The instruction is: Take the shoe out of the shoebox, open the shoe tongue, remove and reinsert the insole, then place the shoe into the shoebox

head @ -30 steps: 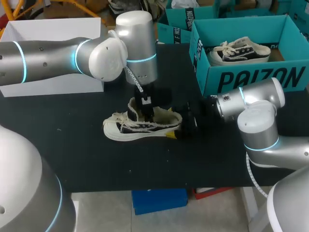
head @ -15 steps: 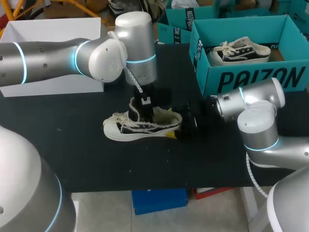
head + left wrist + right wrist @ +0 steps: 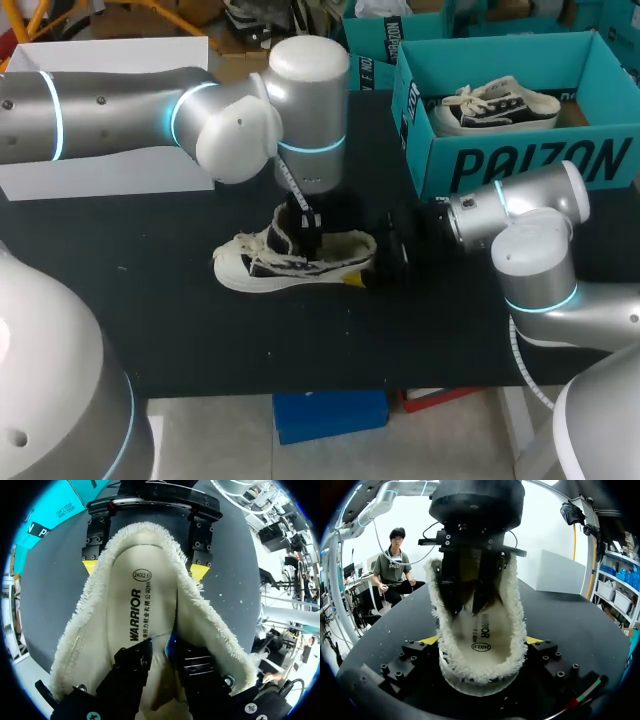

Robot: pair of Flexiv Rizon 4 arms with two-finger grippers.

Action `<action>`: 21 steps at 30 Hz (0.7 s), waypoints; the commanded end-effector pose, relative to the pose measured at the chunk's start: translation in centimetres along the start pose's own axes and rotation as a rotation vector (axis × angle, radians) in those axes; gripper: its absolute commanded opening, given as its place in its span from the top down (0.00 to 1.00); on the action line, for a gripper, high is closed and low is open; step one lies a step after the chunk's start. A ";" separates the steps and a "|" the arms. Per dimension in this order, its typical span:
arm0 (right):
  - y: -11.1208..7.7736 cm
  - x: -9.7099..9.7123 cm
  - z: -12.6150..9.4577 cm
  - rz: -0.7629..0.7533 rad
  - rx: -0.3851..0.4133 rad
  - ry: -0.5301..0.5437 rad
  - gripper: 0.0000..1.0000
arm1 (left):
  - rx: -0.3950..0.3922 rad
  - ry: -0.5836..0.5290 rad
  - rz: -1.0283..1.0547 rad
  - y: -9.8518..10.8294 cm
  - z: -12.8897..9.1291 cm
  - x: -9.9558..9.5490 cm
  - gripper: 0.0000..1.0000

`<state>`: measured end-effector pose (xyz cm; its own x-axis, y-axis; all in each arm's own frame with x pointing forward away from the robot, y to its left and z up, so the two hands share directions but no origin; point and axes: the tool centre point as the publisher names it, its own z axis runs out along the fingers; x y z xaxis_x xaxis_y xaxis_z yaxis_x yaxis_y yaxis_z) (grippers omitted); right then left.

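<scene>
The cream fleece-lined sneaker (image 3: 290,262) stands on the black desk (image 3: 200,330), near the teal cardboard shoebox (image 3: 520,165); the right jaws clamp its heel from both sides, and the left jaws, part open inside it, are at the pale printed insole (image 3: 125,610) without holding it

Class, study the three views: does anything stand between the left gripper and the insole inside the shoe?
Nothing visible does. The left gripper is down inside the shoe, right at the insole; the fleecy collar lies spread to either side.
</scene>
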<state>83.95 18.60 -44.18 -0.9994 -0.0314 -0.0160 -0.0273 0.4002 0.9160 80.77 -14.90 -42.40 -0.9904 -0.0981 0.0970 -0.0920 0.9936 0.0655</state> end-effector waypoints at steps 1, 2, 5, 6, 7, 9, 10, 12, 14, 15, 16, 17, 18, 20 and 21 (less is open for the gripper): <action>-0.1 -0.2 0.1 0.002 0.001 -0.002 1.00 | -0.076 -0.142 -0.008 0.2 2.3 1.0 0.71; -0.1 -0.2 0.1 0.002 0.001 -0.002 1.00 | -0.091 -0.158 -0.003 0.2 2.4 1.0 0.73; -0.1 -0.2 0.1 0.002 0.001 -0.002 1.00 | -0.134 -0.206 0.010 0.4 2.9 0.7 0.73; -0.1 -0.2 0.1 0.002 0.001 -0.002 1.00 | -0.144 -0.220 0.017 0.4 3.1 0.7 0.73; -0.1 -0.2 0.1 0.002 0.001 -0.002 1.00 | -0.156 -0.239 0.024 0.5 3.2 0.6 0.74; -0.1 -0.2 0.1 0.002 0.001 -0.002 1.00 | -0.188 -0.276 0.037 0.6 3.9 0.4 0.75; -0.1 -0.2 0.1 0.002 0.001 -0.002 1.00 | -0.201 -0.286 0.042 0.7 4.3 0.3 0.75; -0.1 -0.2 0.1 0.002 0.001 -0.002 1.00 | -0.232 -0.323 0.049 1.0 5.0 0.0 0.73; -0.1 -0.2 0.1 0.002 0.001 -0.002 1.00 | -0.251 -0.354 0.045 1.4 5.6 -0.4 0.75; -0.1 -0.2 0.1 0.002 0.001 -0.002 1.00 | -0.271 -0.385 0.045 1.5 6.0 -0.6 0.76; -0.1 -0.2 0.1 0.002 0.001 -0.002 1.00 | -0.280 -0.397 0.043 1.7 6.4 -0.8 0.80; -0.1 -0.2 0.1 0.002 0.001 -0.002 1.00 | -0.283 -0.414 0.037 1.9 6.6 -0.9 0.84; -0.1 -0.2 0.1 0.002 0.001 -0.002 1.00 | -0.296 -0.436 0.039 2.0 6.9 -1.1 0.83; -0.1 -0.2 0.1 0.002 0.001 -0.002 1.00 | -0.298 -0.447 0.039 2.4 7.4 -1.4 0.85; -0.1 -0.2 0.1 0.002 0.001 -0.002 1.00 | -0.312 -0.469 0.041 2.5 7.6 -1.7 0.86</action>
<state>83.92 18.66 -44.17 -0.9994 -0.0312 -0.0164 -0.0276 0.4000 0.9161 81.01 -13.86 -42.76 -0.9605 0.0183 -0.2776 -0.0765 0.9420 0.3269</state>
